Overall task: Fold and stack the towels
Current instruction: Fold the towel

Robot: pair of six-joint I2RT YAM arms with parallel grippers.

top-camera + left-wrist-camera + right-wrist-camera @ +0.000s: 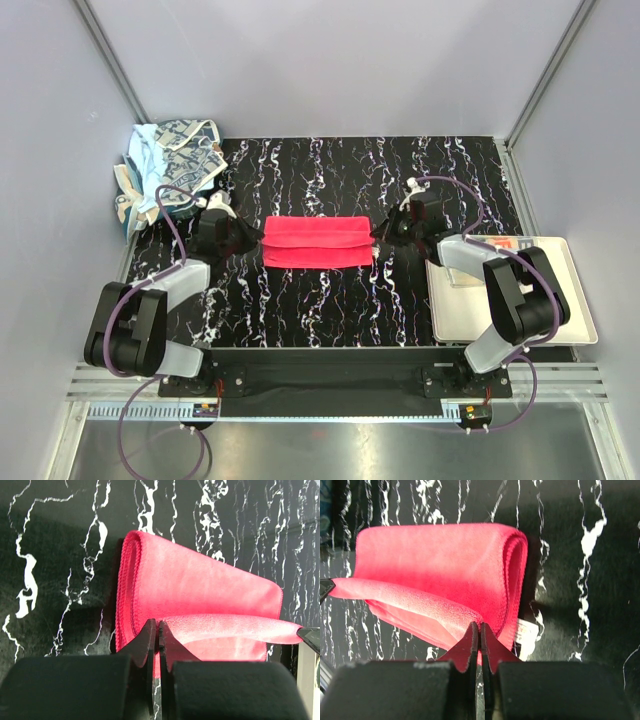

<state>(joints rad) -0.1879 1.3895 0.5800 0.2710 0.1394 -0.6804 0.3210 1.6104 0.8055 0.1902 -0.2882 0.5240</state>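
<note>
1. Your pink-red towel [315,242] lies mid-table, folded into a long flat band of several layers. Its rounded fold ends face each arm, and a small white label [525,635] peeks out at the right end.
2. Your left gripper [157,627] has its fingers pressed together on the edge of a raised layer at the towel's left end. The right gripper [479,629] pinches the same layer at the other end, so it spans between them just above the rest of the cloth.
3. Count: one pink-red towel at the centre. A heap of towels [170,165] sits in the far left corner, light blue and pale with a dark-blue pattern; how many it holds you cannot tell. One cream tray [575,300] is on the right, partly under the right arm.
4. The table [320,300] is black with white marble veins, closed in by plain pale walls [330,60] with metal corner posts.
</note>
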